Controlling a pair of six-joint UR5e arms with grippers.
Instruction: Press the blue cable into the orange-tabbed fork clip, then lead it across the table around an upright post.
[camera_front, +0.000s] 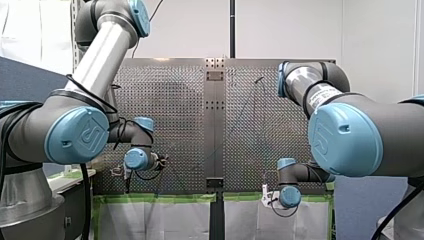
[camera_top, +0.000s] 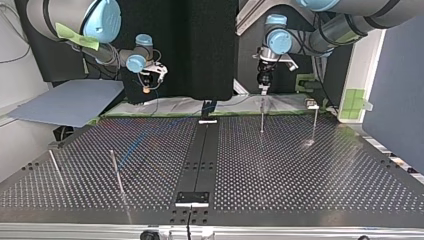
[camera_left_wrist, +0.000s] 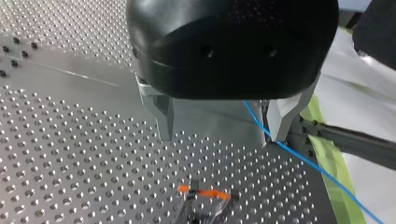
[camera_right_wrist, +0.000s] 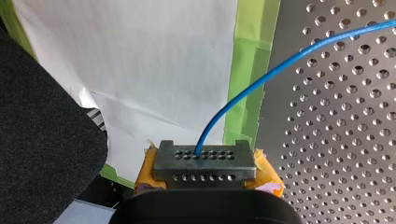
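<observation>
The blue cable (camera_right_wrist: 243, 88) comes out from between the fingertips of my right gripper (camera_right_wrist: 201, 156), which is shut on it over the green-taped table edge; yellow pads show beside the metal tips. In the left wrist view the same blue cable (camera_left_wrist: 308, 163) runs close along the inside of one metal finger (camera_left_wrist: 280, 119) of my left gripper (camera_left_wrist: 222, 128), whose jaws stand wide apart with nothing gripped. The orange-tabbed fork clip (camera_left_wrist: 203, 192) sits on the perforated plate just ahead of that gripper. In the top view my left gripper (camera_top: 263, 85) hangs above an upright post (camera_top: 262, 116).
Another thin post (camera_top: 315, 124) stands near the top view's right, and two leaning rods (camera_top: 117, 172) (camera_top: 56, 169) at its left. A black rail (camera_top: 200, 155) runs down the table's middle. White sheeting with green tape (camera_right_wrist: 247, 70) borders the table.
</observation>
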